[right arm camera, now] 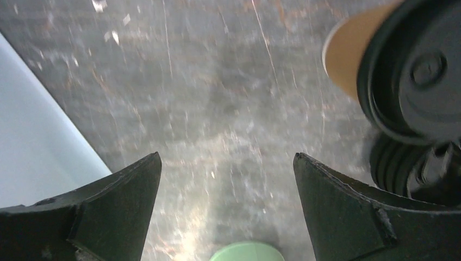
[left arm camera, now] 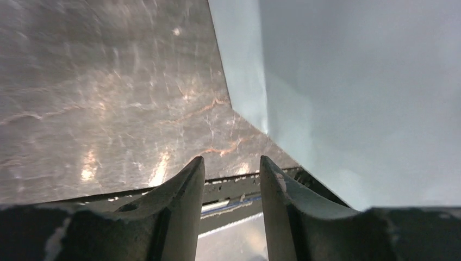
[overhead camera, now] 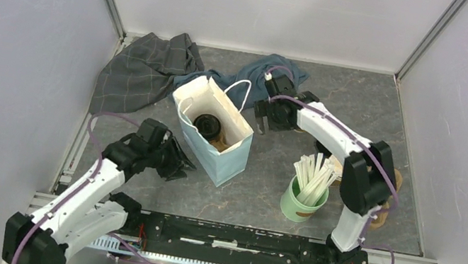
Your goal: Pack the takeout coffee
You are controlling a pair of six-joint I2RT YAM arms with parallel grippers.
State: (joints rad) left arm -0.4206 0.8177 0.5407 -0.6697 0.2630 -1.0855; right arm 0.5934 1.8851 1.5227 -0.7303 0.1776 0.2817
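Note:
One takeout coffee (overhead camera: 208, 126), a brown cup with a black sip lid, stands inside the pale blue paper bag (overhead camera: 232, 157) at mid-table. A second lidded coffee (right arm camera: 413, 70) shows at the top right of the right wrist view; in the top view my right arm mostly hides it. My right gripper (overhead camera: 262, 122) is open and empty, just right of the bag's mouth; its jaws (right arm camera: 227, 163) stand wide apart over bare table. My left gripper (overhead camera: 183, 163) is open and empty at the bag's left side; in its wrist view (left arm camera: 231, 168) the bag wall (left arm camera: 353, 98) is close on the right.
A green cup of white paper-wrapped straws (overhead camera: 305, 194) stands right of the bag; its rim (right arm camera: 247, 253) shows in the right wrist view. Grey and blue cloths (overhead camera: 148, 67) lie at the back. Brown lidless cups (overhead camera: 393, 184) sit behind the right arm. Walls enclose three sides.

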